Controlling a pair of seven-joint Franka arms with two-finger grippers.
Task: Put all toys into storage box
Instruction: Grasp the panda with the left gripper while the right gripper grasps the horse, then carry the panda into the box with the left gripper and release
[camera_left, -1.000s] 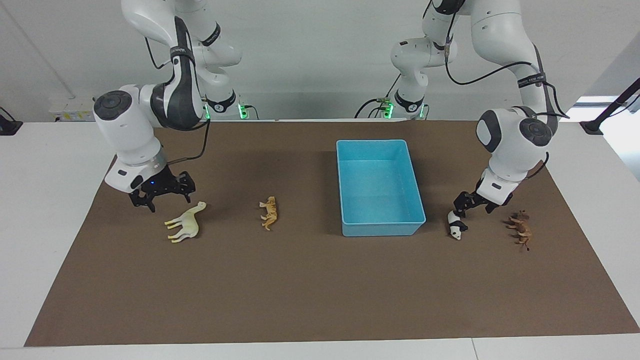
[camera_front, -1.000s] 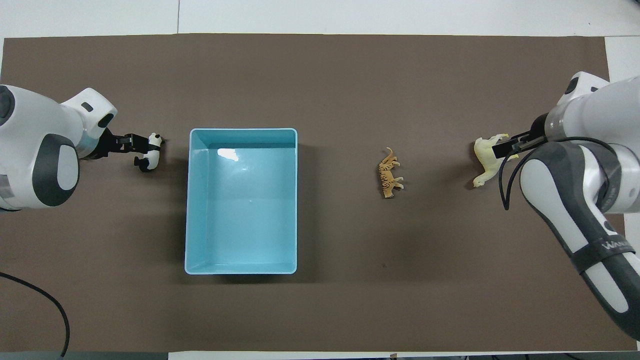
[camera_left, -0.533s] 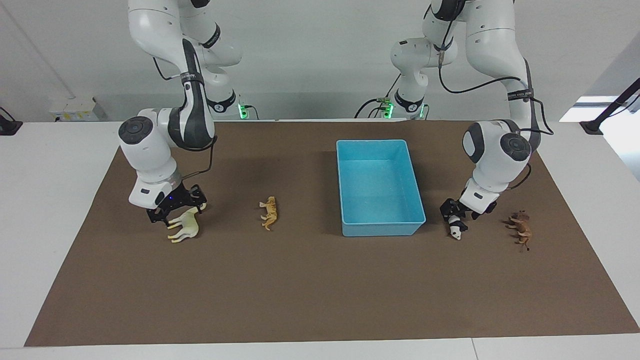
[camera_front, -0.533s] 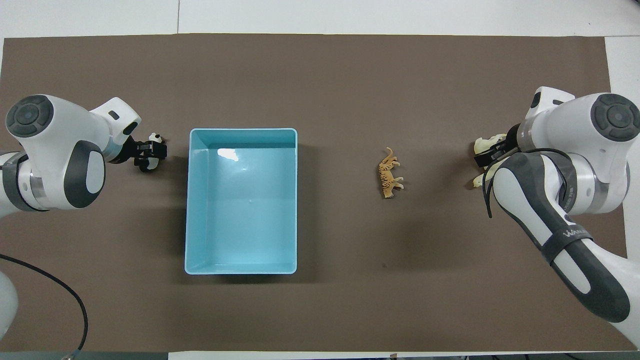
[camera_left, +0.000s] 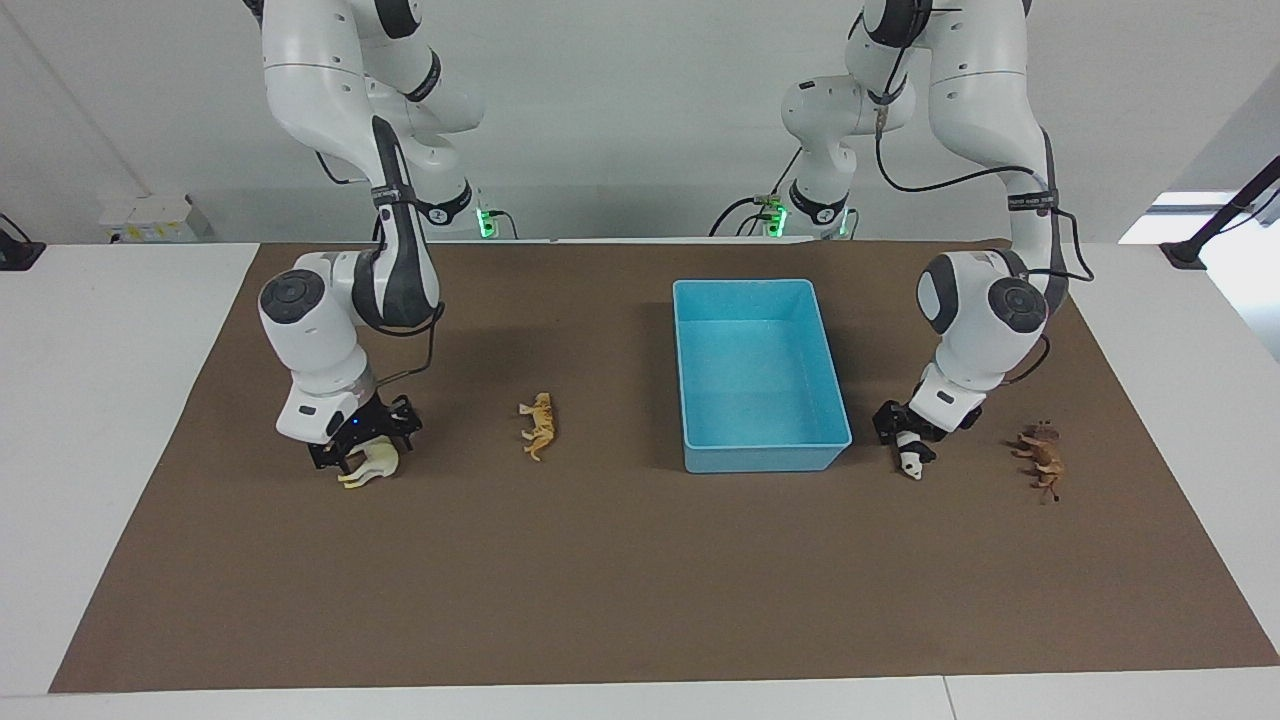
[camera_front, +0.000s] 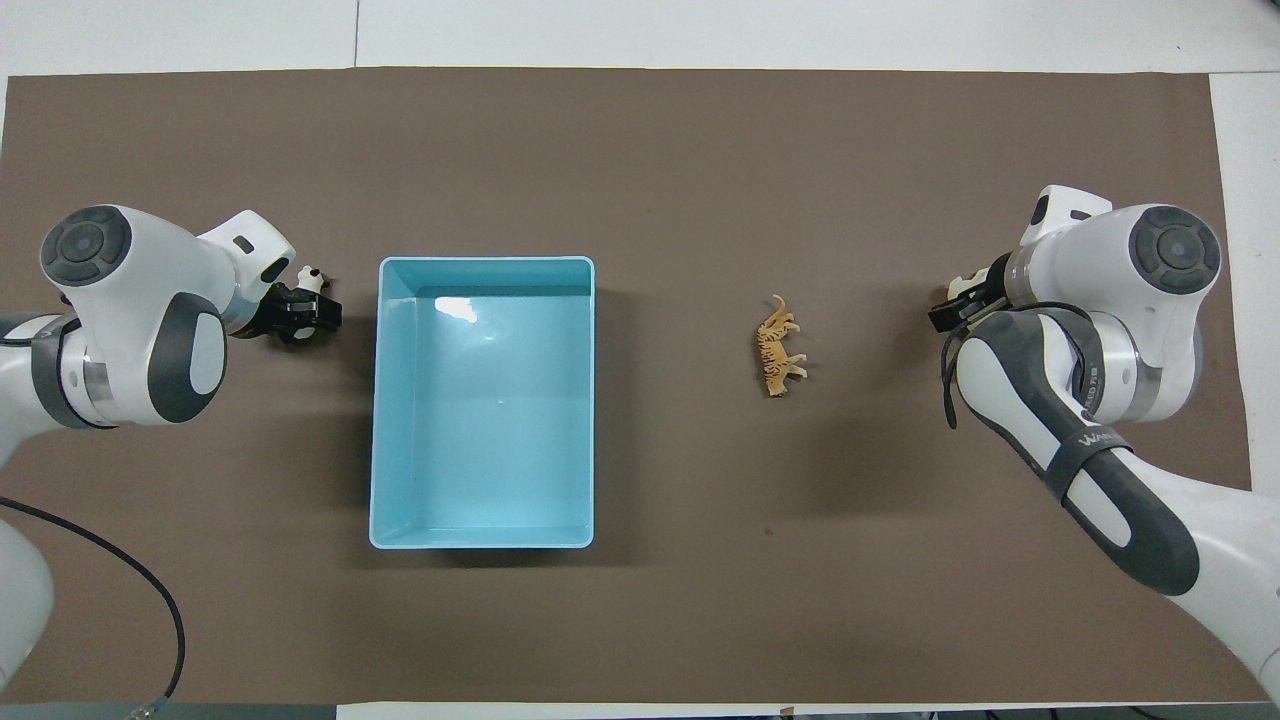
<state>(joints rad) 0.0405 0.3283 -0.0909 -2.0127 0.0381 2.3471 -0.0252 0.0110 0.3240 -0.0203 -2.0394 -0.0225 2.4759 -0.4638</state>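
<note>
The light blue storage box (camera_left: 765, 458) stands empty on the brown mat, and it also shows in the overhead view (camera_front: 480, 262). My right gripper (camera_left: 365, 448) is down on the cream camel (camera_left: 374, 466), which lies at the right arm's end. My left gripper (camera_left: 905, 435) is down on the black-and-white panda (camera_left: 912, 461), beside the box toward the left arm's end. In the overhead view the right gripper (camera_front: 950, 315) hides most of the camel, and the left gripper (camera_front: 300, 312) covers most of the panda (camera_front: 312, 273). The orange tiger (camera_left: 540, 426) lies between camel and box. The brown horned animal (camera_left: 1040, 460) lies beside the panda.
The brown mat (camera_left: 640, 580) covers most of the white table. In the overhead view the tiger (camera_front: 780, 346) lies alone and the left arm hides the brown horned animal. A black cable (camera_front: 120, 590) trails near the left arm's base.
Both grippers have come down from beside their toys onto them: the right one onto the camel, the left one onto the panda. The toys have stayed where they were.
</note>
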